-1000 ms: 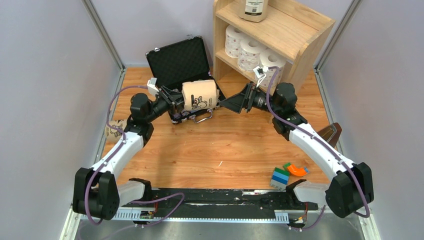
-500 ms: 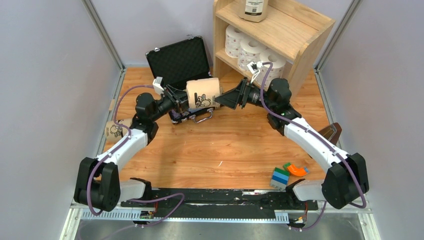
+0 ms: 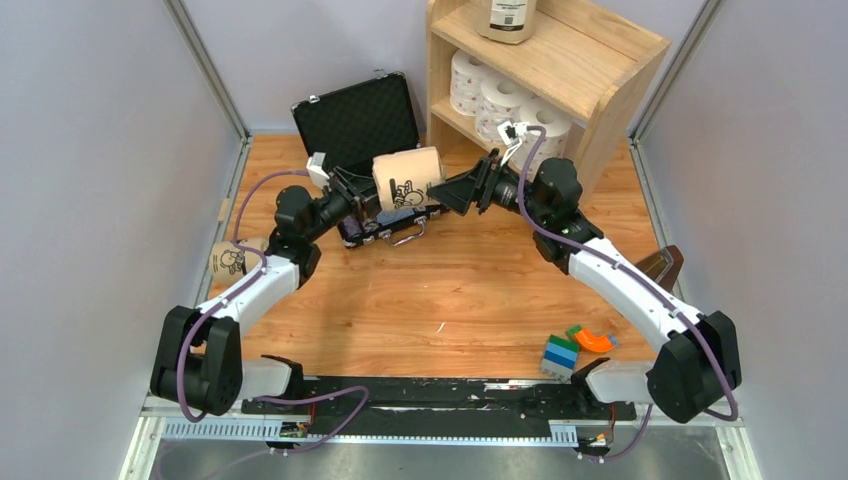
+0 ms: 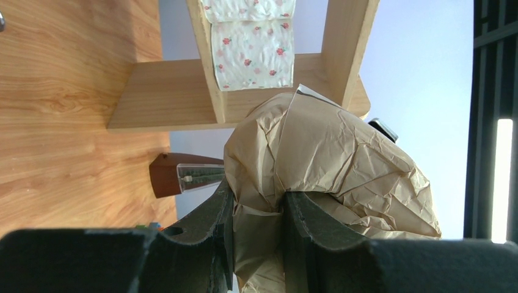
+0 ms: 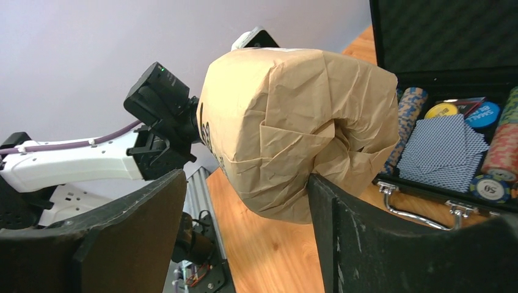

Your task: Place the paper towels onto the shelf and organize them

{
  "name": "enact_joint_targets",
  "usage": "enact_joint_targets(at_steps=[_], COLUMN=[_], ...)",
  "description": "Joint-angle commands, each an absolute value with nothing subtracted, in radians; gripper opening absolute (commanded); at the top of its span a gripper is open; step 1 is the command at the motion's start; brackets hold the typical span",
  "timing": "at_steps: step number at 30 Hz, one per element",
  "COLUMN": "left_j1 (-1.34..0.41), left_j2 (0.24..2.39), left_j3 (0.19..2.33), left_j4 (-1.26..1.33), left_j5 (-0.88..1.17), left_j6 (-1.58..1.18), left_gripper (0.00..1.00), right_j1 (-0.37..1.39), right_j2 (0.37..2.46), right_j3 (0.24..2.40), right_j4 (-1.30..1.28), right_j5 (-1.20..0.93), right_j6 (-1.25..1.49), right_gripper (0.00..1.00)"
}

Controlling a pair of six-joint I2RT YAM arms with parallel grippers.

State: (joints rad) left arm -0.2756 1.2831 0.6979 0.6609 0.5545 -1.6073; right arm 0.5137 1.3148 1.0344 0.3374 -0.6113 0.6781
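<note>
- Cut off at the far edge: upper part of the bottle (image 3: pixel 507 20) on the shelf (image 3: pixel 600 60).
- Half hidden behind the left arm (image 3: pixel 255 290): a second tan roll (image 3: pixel 228 260), at the left.
- Masked by the held tan roll (image 3: pixel 407 180): near tray of the black case (image 3: pixel 355 125).
- Too small to read: the rolls' print.

Legible: "50" on a striped poker chip (image 5: pixel 490 189), right of the right gripper's (image 5: pixel 245 180) jaws; "SMALL" on a blue disc (image 5: pixel 485 114) above it. Black print on the tan-wrapped roll (image 5: pixel 293 128) between those jaws unreadable.
</note>
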Motion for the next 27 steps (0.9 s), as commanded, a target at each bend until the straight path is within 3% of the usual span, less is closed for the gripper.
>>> enact_joint_targets(at_steps=[1,16,27], left_j1=[-0.320,-0.321,-0.326], left_j2=[1.272,1.274,1.280], left_j3=[0.703,0.703,0.706], left_j4=[0.781,0.781,0.813], left_j5=[0.620,0.644,0.622], left_j6=[-1.642,-1.645,-1.633], left_gripper=[0.00,0.00,0.00], right_j1=[0.549,0.549,0.556], right_j2=[1.253,1.227,1.235], right_j3=[1.058,1.051,1.057], right_j4=[0.315,0.318,0.311], right_j5=[-0.521,-0.535,-0.678], right_j6=[0.583,0.568,0.639], right_gripper=[0.75,0.72,0.53])
